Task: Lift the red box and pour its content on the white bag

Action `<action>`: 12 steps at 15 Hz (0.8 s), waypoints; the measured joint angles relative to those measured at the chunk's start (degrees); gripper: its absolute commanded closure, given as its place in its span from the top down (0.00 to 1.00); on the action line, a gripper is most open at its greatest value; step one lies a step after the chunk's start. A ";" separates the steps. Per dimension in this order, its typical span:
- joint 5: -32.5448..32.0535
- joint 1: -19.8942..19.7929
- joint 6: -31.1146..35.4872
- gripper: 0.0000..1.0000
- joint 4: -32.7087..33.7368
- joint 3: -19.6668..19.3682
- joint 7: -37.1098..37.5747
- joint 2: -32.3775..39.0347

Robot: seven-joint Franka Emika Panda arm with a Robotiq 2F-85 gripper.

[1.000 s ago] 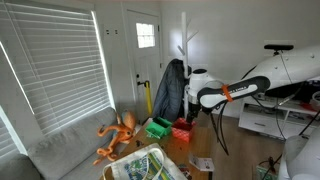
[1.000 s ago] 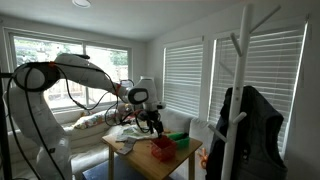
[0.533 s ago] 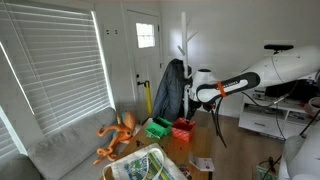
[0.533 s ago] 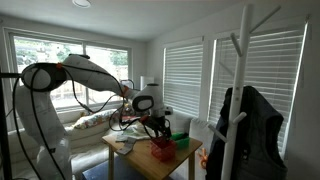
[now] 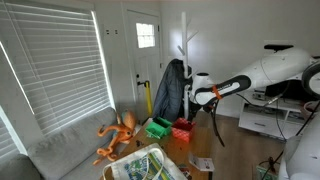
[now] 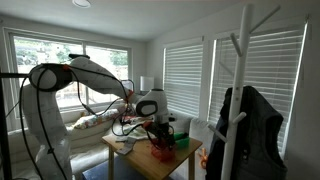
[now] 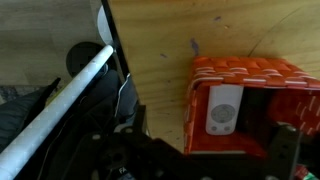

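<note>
The red box (image 7: 250, 75) is an open woven basket on the wooden table, with a white remote (image 7: 224, 108) lying inside it. It also shows in both exterior views (image 5: 182, 129) (image 6: 162, 148). My gripper (image 7: 200, 165) is open and hovers just above the box, touching nothing. It shows over the box in both exterior views (image 5: 197, 101) (image 6: 158, 126). The white bag (image 5: 146, 164) lies at the near end of the table, and it also shows in an exterior view (image 6: 124, 133) behind the gripper.
A green box (image 5: 158, 127) (image 6: 181, 143) stands next to the red one. An orange toy (image 5: 117, 135) lies by the sofa (image 5: 60, 150). A coat rack (image 5: 172, 88) with a dark jacket stands close behind the table. A white pole (image 7: 60, 100) shows beyond the table edge.
The arm has moved along the table towards the red box, and the gripper now hangs over it. The box and the bag have not moved.
</note>
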 measured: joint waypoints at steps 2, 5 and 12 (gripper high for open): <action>0.16 -0.09 1.47 0.57 -0.02 -0.12 0.19 1.40; 0.46 0.28 5.12 0.36 -0.03 0.33 1.40 4.10; -2.86 0.24 5.42 0.00 0.84 1.03 5.88 5.45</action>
